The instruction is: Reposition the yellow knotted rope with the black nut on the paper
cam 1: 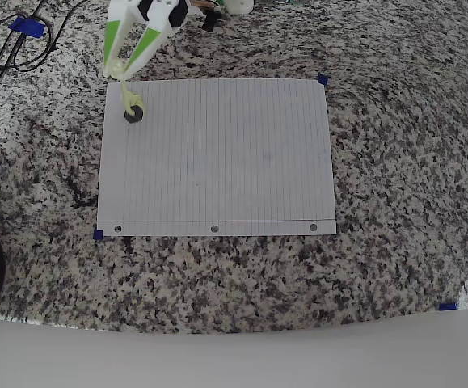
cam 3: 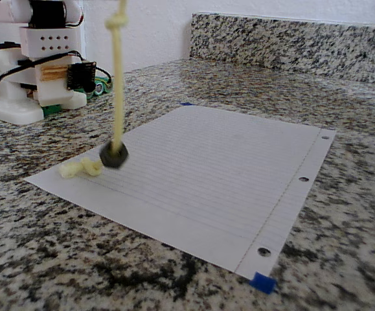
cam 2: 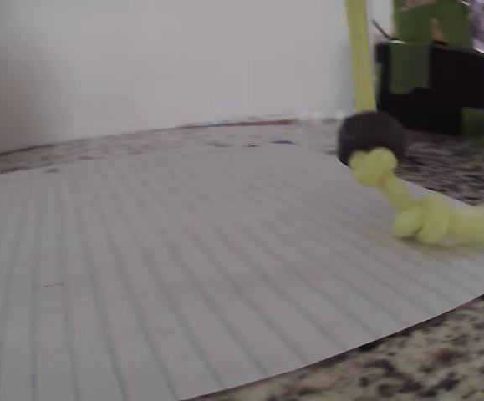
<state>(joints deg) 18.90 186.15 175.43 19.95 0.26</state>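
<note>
Lined paper [cam 2: 158, 276] fills our wrist view's foreground on the granite table [cam 1: 395, 145]. We hold the yellow knotted rope [cam 3: 116, 84] pinched in our hand [cam 1: 114, 71] by its upper end, so its long axis hangs nearly vertical below the hand. The black nut [cam 3: 114, 155] and the frayed tail rest on the paper's far left corner in the overhead view. The sheet's middle lies away to the lower right.

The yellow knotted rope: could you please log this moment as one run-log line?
pincer: shut on yellow knotted rope | rope: hanging taut, upright | black nut: on paper, near corner | frayed end: lying on paper
</note>
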